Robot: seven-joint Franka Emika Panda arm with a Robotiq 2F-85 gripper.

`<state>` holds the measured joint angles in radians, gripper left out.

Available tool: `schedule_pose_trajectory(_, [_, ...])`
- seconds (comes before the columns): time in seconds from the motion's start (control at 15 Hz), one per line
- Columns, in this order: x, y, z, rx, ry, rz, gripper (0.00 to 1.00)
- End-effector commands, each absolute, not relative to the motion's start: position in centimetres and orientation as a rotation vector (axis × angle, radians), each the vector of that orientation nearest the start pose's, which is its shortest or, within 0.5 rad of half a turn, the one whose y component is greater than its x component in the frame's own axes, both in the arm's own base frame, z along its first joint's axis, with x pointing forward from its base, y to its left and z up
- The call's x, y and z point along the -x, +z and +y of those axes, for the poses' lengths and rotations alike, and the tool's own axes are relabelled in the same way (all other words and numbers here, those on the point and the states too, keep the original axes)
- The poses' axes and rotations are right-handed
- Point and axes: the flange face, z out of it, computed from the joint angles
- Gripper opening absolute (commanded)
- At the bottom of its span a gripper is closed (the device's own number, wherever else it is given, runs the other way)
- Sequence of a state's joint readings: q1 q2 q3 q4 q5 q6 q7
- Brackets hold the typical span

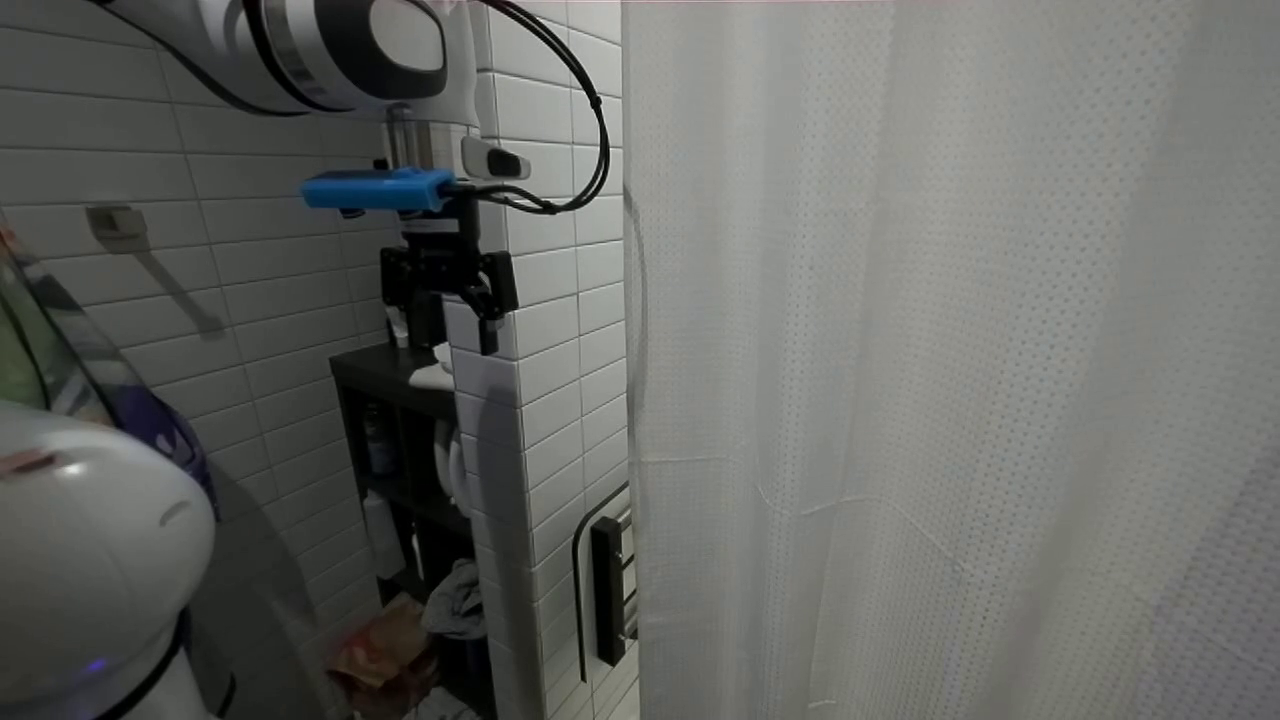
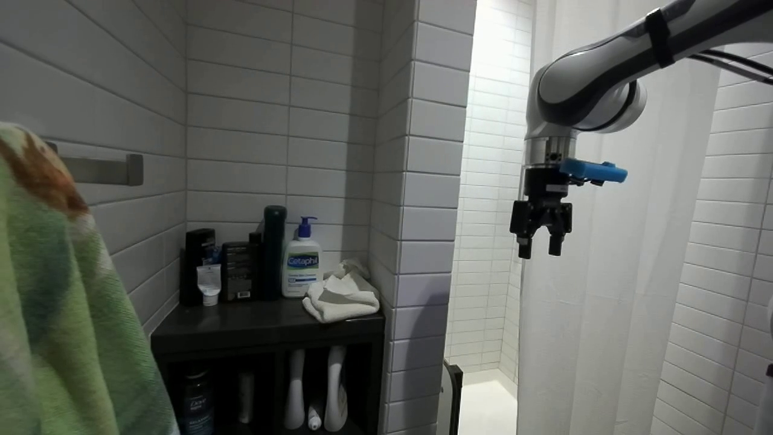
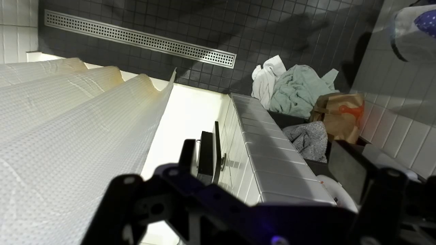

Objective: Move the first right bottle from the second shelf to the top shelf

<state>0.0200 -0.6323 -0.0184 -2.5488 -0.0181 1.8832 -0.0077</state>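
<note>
The black rack's top shelf (image 2: 253, 326) holds several bottles and a white cloth in an exterior view; its edge also shows in an exterior view (image 1: 375, 368). On the second shelf, the rightmost bottle (image 2: 336, 396) is white and stands upright in the right compartment, beside another white bottle (image 2: 295, 393) and a small white tube (image 2: 314, 417). White bottle parts show at the pillar's edge in an exterior view (image 1: 457, 475). My gripper (image 2: 540, 246) is open and empty, pointing down, above and to the right of the rack, beyond the pillar. Its spread fingers show in the wrist view (image 3: 269, 163).
A white tiled pillar (image 2: 426, 241) stands between the gripper and the rack. A white shower curtain (image 2: 604, 314) hangs behind the arm. The top shelf bears a Cetaphil pump bottle (image 2: 302, 266), dark bottles (image 2: 273, 254) and the white cloth (image 2: 341, 297). A green towel (image 2: 60, 290) hangs at the left.
</note>
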Motion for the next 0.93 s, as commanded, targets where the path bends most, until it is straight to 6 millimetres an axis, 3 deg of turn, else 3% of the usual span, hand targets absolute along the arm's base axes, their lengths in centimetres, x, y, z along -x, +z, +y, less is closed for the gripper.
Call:
schedule_pose_trajectory(0.0, [-35.4, 47.5, -0.1, 3.147, 0.054, -0.030, 1.00])
schedule_pose_trajectory(0.67, [-35.4, 47.5, -0.1, 3.147, 0.054, -0.030, 1.00])
schedule_pose_trajectory(0.87, [-34.6, 45.4, -1.0, 3.189, 0.103, -0.048, 1.00])
